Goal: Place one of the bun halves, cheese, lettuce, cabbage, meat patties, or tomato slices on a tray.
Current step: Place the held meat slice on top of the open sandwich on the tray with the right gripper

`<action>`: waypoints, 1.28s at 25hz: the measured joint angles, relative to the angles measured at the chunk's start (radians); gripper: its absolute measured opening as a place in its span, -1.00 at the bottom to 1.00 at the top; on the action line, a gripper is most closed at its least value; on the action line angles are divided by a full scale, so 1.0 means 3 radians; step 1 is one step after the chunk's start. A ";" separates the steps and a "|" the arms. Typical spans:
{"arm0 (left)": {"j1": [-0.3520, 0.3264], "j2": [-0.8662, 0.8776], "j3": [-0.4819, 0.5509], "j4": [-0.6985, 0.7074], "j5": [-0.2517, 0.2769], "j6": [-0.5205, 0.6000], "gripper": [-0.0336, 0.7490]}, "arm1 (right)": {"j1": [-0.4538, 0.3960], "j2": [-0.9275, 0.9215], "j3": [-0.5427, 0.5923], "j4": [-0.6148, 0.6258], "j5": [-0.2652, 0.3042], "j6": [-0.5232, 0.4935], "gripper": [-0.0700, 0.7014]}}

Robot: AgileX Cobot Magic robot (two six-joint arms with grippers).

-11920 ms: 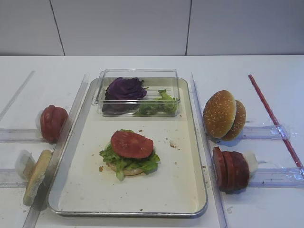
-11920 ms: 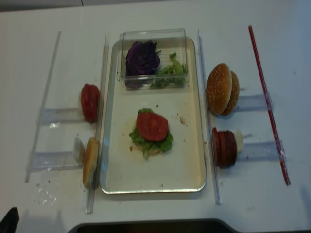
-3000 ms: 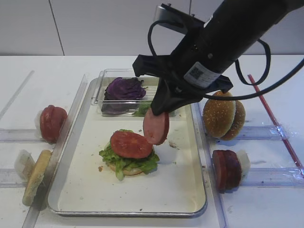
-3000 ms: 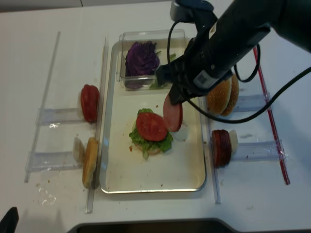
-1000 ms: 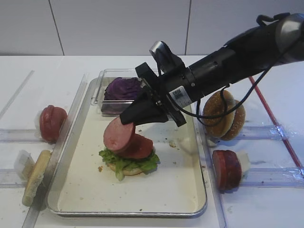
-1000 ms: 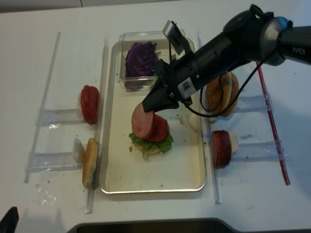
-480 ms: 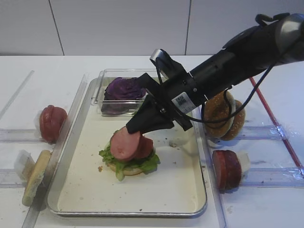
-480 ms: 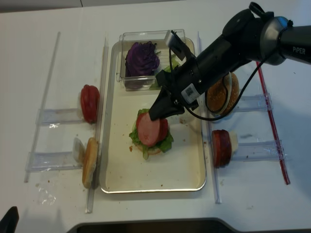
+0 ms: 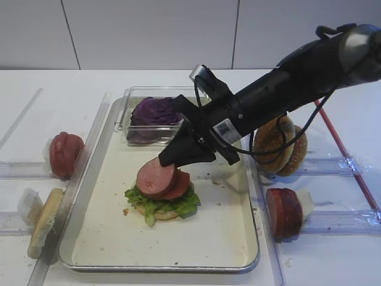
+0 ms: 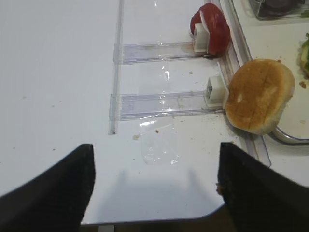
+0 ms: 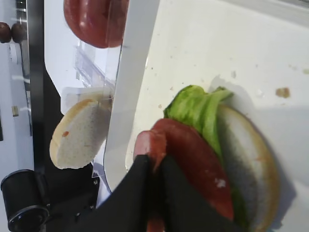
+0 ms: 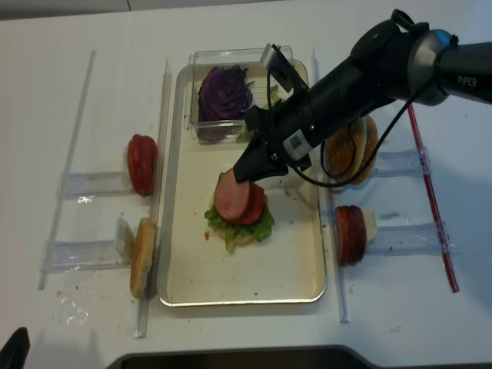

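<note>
My right gripper is shut on the rim of a meat patty. The patty leans tilted against a tomato slice that tops lettuce and a bun half on the tray. In the right wrist view the black fingers pinch the patty beside the tomato slice, the lettuce and the bun half. My left gripper hangs open over the bare table, left of the tray. Cheese is out of view.
A clear box holding cabbage and more lettuce sits at the tray's back. Right of the tray stand bun halves and meat patties on clear racks. To the left stand tomato slices and a bun half.
Over the last second my right gripper has lowered the patty onto the stack, and it now leans flatter against the tomato slice. The left arm has stayed still.
</note>
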 joint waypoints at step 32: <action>0.0000 0.0000 0.0000 0.0000 0.0000 0.0000 0.34 | 0.0000 0.0027 0.0000 0.0032 0.0116 0.0340 0.58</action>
